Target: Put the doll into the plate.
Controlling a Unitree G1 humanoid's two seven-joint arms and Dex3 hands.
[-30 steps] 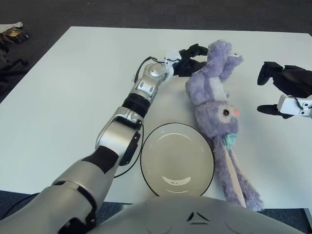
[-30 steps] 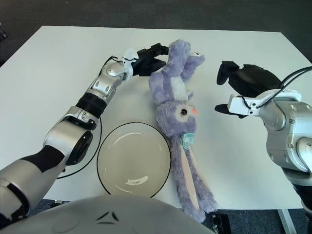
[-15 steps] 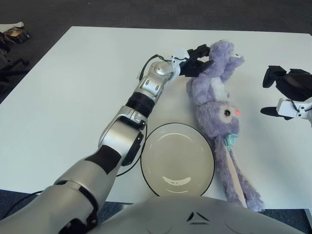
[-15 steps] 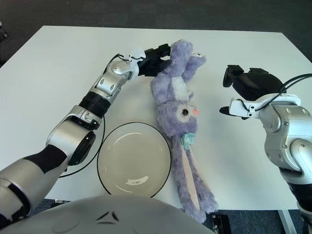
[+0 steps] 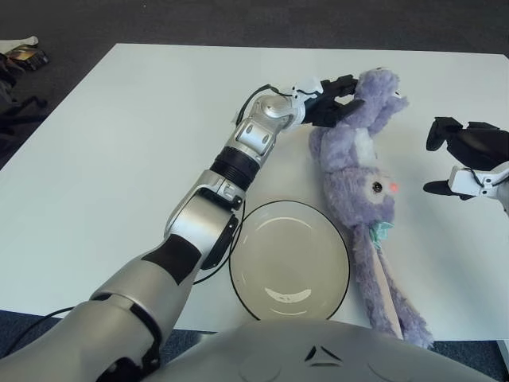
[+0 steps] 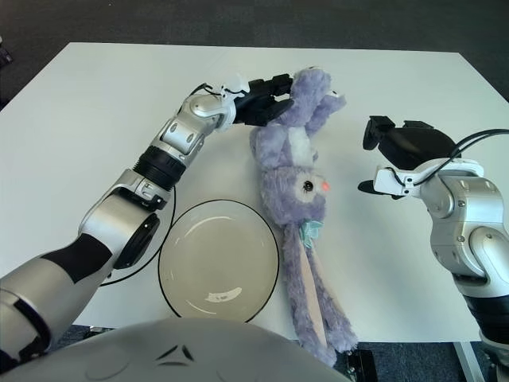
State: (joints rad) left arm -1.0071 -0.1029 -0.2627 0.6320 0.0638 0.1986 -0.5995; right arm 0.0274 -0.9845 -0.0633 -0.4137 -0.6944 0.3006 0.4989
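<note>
We see the white table (image 5: 119, 135) with the purple doll (image 5: 359, 171) lying lengthwise, long axis running away from the robot: legs at the far end, head in the middle, ears trailing to the near edge. The plate (image 5: 289, 261) sits just left of the doll's head and ears, touching or nearly so, with nothing in it. The left hand (image 5: 328, 94) is reached far out, dark fingers (image 6: 266, 103) still open at the doll's far leg area. It is not a grip yet, and we can't fully confirm contact. The right hand (image 6: 406, 151) hovers right of the doll, apart from it, fingers spread and holding nothing. We judge the coming move is a grip, then a pull near-left toward the plate; open table lies all around.
</note>
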